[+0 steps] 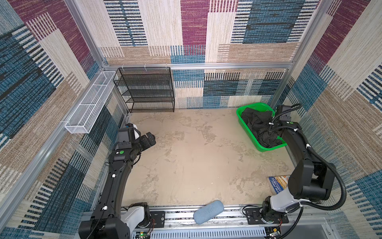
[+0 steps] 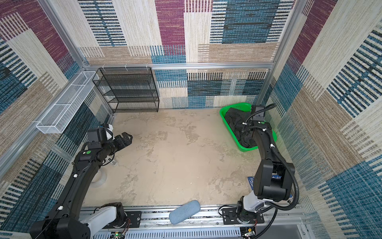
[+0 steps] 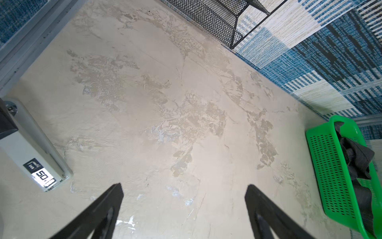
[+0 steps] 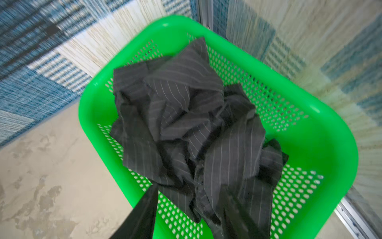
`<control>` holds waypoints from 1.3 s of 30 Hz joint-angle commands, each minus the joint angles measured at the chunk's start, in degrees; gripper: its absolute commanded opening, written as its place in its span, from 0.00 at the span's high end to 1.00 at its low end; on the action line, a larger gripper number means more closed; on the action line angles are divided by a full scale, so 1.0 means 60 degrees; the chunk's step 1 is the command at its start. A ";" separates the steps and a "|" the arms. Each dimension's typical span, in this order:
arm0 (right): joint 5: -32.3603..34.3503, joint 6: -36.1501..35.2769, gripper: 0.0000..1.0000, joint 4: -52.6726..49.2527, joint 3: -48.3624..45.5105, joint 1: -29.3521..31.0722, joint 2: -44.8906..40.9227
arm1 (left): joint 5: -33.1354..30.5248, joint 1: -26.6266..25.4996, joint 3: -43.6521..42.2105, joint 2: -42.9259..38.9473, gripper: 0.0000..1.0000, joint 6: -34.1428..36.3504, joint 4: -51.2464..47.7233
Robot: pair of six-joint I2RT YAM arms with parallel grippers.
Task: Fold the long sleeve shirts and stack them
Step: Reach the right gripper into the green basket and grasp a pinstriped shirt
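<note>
Cushion first: a blue-grey cushion point(image 1: 208, 211) lies across the rail at the lower middle of both top views, by my arm bases. Above it spreads the beige worktop point(image 1: 196, 157). At the left of the frame my left arm point(image 1: 122, 165) hangs over the worktop. Its wrist view shows the jaws spread wide with only bare surface between them, and a white labelled box point(image 3: 35, 153) lying near. At the lower right a blue printed booklet point(image 1: 278, 182) pokes out from under my right arm point(image 1: 310, 182).

Further up on the right, the green basket point(image 1: 268, 148) sits in the corner with the long sleeve shirt point(image 1: 256, 126) crumpled inside it. The right arm and its cables cover the basket's right side, hiding those jaws from above. In the right wrist view the pinstriped cloth bunches around them, blurred, and I cannot tell whether they grip it.

At the upper left a black mesh rack point(image 1: 144, 91) stands against the back wall, with a white wire tray point(image 1: 88, 103) on the side wall.
</note>
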 commanded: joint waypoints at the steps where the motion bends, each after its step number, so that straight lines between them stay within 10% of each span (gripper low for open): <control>1: 0.0088 0.0299 0.51 -0.0099 -0.0656 -0.0016 -0.0402 | 0.0089 0.0004 -0.0041 -0.0002 0.15 0.0020 -0.0117; 17: -0.0192 0.0029 0.61 0.0811 -0.2064 -0.0351 0.0215 | 0.0180 -0.0010 0.0234 0.0068 0.13 0.0128 -0.0529; 24: -0.0561 -0.0875 0.91 0.1361 -0.1509 -0.0384 0.0529 | 0.0187 -0.0034 0.0294 0.0072 0.02 -0.0058 -0.0530; 39: -0.3596 -0.1410 1.00 0.0813 0.0548 0.0333 -0.1854 | 0.0498 -0.0107 0.0208 0.0014 0.23 -0.0575 -0.0280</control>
